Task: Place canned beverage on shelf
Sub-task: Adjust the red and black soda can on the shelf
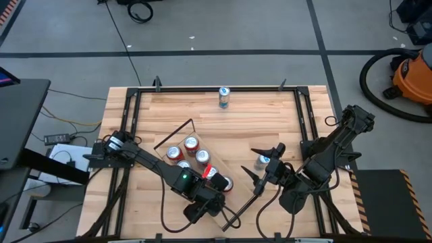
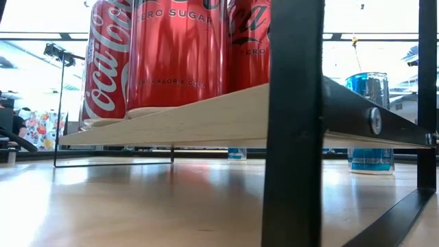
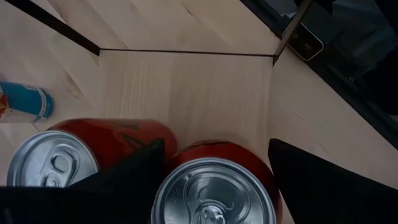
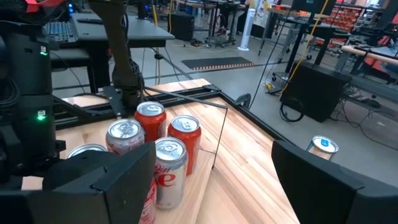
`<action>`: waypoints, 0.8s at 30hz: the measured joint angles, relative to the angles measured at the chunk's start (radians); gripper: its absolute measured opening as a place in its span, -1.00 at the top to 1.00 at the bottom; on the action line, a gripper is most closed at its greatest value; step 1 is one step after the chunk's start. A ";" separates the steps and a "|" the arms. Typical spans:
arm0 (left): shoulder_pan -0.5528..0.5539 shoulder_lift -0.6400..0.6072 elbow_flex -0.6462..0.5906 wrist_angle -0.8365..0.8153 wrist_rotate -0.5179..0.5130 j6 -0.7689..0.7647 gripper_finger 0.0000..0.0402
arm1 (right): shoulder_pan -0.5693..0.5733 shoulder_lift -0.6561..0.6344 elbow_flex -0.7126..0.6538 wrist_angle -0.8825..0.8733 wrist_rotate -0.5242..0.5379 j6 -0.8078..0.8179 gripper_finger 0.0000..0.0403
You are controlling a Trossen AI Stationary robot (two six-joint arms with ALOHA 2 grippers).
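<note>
- The left gripper (image 1: 214, 194) sits over the near end of the shelf (image 1: 177, 142), its fingers (image 3: 134, 171) spread to either side of a red can (image 3: 214, 186) standing there. From the wrist view the can sits between the fingers, but I cannot tell whether they actually press on it.
- Just beside that can stand more cans (image 1: 191, 154) in a cluster on the shelf: red ones and silver ones, all upright.
- In the low view the shelf's pale plank (image 2: 206, 116) is raised off the table (image 2: 137, 206) on black rods, with red cans (image 2: 171, 48) on top.
- The right gripper (image 1: 260, 172) hangs to the right of the shelf, its fingers spread wide with nothing between them.
- A blue can (image 1: 262, 162) stands on the table close beside the right gripper, off the shelf.
- The shelf runs diagonally away from the left gripper, and its far half holds cans.
- At the far edge of the table another blue can (image 1: 224, 97) stands alone, well apart from everything else.
</note>
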 joint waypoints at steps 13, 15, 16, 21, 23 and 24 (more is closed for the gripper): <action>-0.001 0.000 -0.001 -0.016 -0.021 0.019 -0.47 | 0.000 0.000 0.000 0.000 -0.004 0.000 -0.64; -0.001 0.001 -0.002 -0.012 -0.020 0.021 -0.47 | 0.000 0.000 0.000 0.000 -0.004 0.000 -0.64; -0.001 0.001 -0.002 -0.011 -0.020 0.021 -0.47 | 0.000 0.000 0.000 0.000 -0.004 0.000 -0.64; -0.001 -0.001 -0.002 0.019 -0.020 0.021 -0.47 | 0.000 0.000 0.000 0.000 -0.004 0.000 -0.64; -0.002 -0.002 0.005 0.020 -0.020 0.021 -0.47 | 0.000 0.000 0.000 0.000 -0.005 0.000 -0.64; -0.002 -0.004 0.007 0.031 -0.020 0.021 -0.47 | 0.000 0.000 0.000 0.000 -0.005 0.000 -0.64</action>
